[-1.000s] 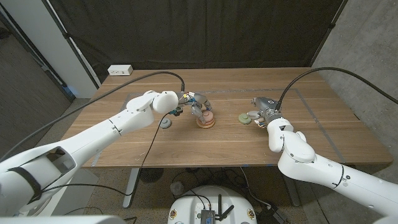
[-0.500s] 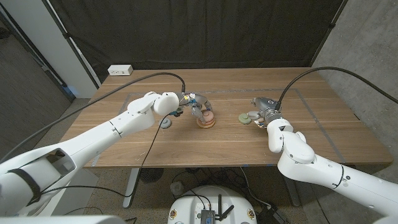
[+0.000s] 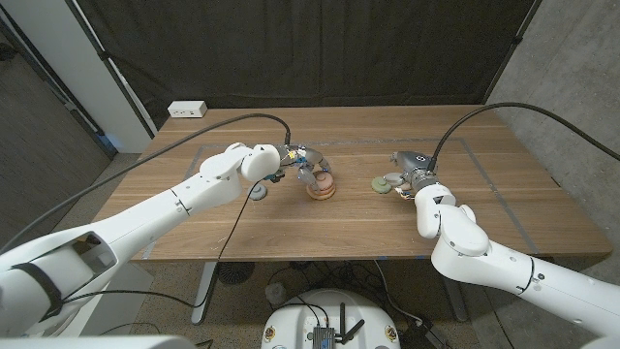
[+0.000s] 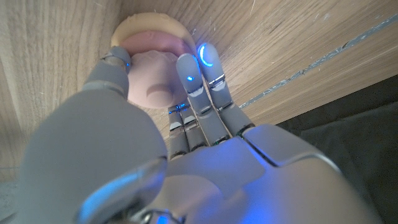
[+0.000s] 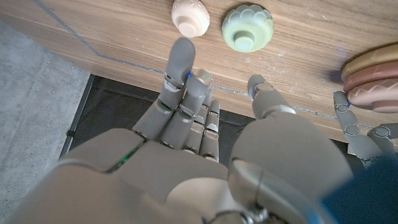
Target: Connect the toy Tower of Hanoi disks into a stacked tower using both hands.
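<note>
Head view gives us the stacked tower (image 3: 321, 186) near the table's (image 3: 291, 228) middle, with bare wood towards the near edge. Our left hand (image 3: 304, 165) curls over it, fingers closed on the pink disk (image 4: 152, 74) on top. Our right hand (image 3: 415, 173) stands just beside the green disk (image 3: 382, 183) and beige disk (image 5: 191, 17), fingers apart, holding nothing.
</note>
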